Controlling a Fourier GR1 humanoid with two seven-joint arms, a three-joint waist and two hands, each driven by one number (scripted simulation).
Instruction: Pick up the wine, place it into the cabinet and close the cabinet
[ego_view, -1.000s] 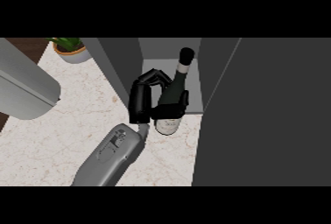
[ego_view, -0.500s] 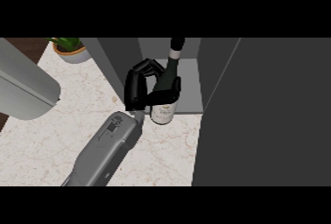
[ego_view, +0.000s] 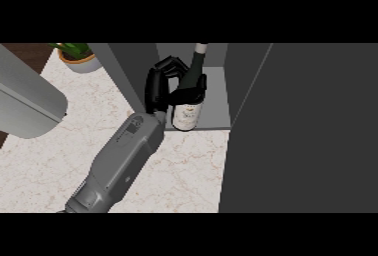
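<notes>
now | left hand (ego_view: 159, 87) clamped round wine bottle (ego_view: 188, 102) | carried further up into cabinet (ego_view: 214, 120) opening since earlier

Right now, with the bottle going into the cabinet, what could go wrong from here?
1. The dark glass wine bottle sits at the front edge of the grey cabinet floor; released here, it might tip back onto the marble counter.
2. The black left hand, fingers curled round the bottle, is close to the cabinet's left wall and could catch it.
3. The open dark door could hit a bottle left this far forward.
</notes>
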